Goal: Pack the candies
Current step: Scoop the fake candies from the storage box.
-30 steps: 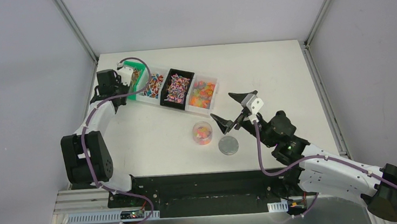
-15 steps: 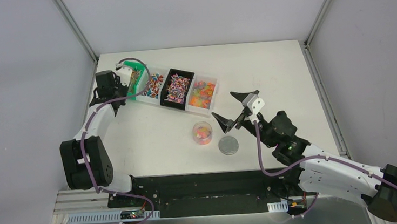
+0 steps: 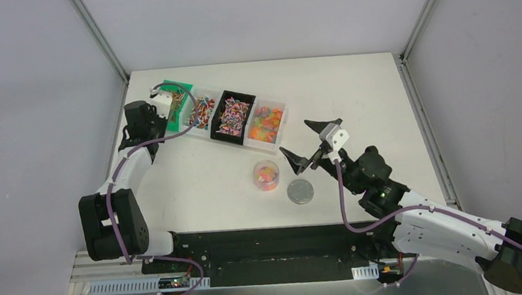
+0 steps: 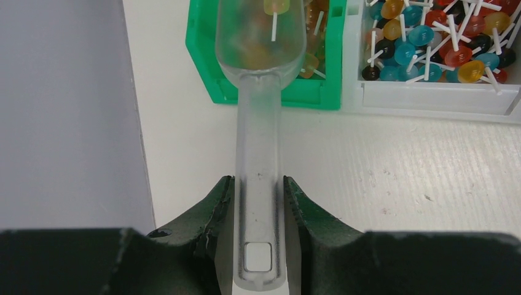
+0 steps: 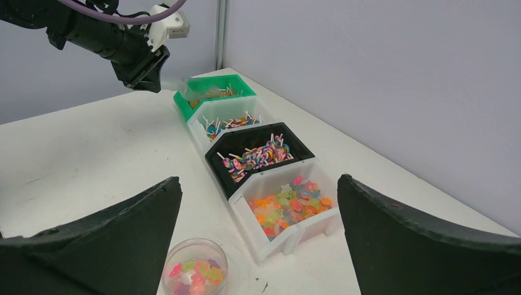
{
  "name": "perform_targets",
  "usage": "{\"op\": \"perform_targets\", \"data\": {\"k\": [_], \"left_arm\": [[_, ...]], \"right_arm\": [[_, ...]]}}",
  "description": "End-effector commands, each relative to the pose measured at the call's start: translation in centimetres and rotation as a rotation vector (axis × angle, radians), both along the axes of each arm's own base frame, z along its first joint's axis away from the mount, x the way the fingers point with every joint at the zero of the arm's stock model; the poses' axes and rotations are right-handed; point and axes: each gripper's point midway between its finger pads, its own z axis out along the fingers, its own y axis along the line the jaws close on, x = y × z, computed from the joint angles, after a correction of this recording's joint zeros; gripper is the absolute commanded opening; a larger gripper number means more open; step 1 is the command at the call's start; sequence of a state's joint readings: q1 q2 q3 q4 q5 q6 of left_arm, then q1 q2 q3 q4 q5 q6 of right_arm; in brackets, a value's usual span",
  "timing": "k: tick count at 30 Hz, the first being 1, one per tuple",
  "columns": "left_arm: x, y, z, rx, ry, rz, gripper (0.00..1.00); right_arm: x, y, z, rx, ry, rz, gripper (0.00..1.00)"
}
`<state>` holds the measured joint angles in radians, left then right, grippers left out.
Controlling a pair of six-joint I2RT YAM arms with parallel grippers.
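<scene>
My left gripper [image 4: 258, 200] is clamped nearly closed on the flat handle of a clear plastic scoop [image 4: 258, 129], with one dark finger pressed against each side near the handle's end. My right gripper [image 5: 258, 181] holds nothing. Its two fingers stand spread wide above the table [image 3: 367, 88], near a small clear round tub [image 3: 266, 175] and the grey lid disc [image 3: 301, 191] lying just beside it.

The far end of the scoop's bowl is cut off by the top edge of the left wrist view. What lies in the bowl is blurred through the plastic; I can make out amber shapes and one yellow lollipop on a white stick. From above, the scoop is too faint to pick out. It hides part of the green bin [image 4: 206, 67]. The tub is clipped by the lower edge of the right wrist view.

The candies [image 4: 433, 37] sit in four bins in a row at the table's far left: the green bin, a clear bin [image 4: 430, 98] of round lollipops, a black bin [image 5: 273, 131] of swirled lollipops and a white bin [image 5: 270, 246] of star gummies — with more in the tub. The row runs diagonally from the far-left corner toward the table's middle. The scoop's long axis runs straight away from my left fingers, with the bowl end out over the green bin's near wall. The lollipop sticks point every which way.
</scene>
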<state>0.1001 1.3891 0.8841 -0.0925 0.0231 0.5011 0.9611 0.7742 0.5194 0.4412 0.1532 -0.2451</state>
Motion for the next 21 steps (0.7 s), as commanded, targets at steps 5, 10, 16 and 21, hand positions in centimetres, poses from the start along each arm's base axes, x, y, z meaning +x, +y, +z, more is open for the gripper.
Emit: {"op": "perform_targets", "data": {"k": [5, 10, 16, 21], "left_arm": [[0.9, 1.0, 4.1, -0.014, -0.201, 0.054, 0.00], [0.6, 0.7, 5.4, -0.018, -0.246, 0.039, 0.00], [0.1, 0.0, 7.3, -0.029, -0.327, 0.007, 0.00], [-0.1, -1.2, 9.6, -0.062, -0.398, -0.048, 0.00]], "right_arm": [[-0.5, -1.0, 3.7, 0.070, -0.051, -0.014, 1.00], [-0.5, -1.1, 3.6, 0.071, -0.048, -0.014, 1.00], [-0.6, -1.2, 3.9, 0.073, -0.049, -0.014, 1.00], [-0.7, -1.3, 4.0, 0.077, -0.047, -0.012, 1.00]]}}
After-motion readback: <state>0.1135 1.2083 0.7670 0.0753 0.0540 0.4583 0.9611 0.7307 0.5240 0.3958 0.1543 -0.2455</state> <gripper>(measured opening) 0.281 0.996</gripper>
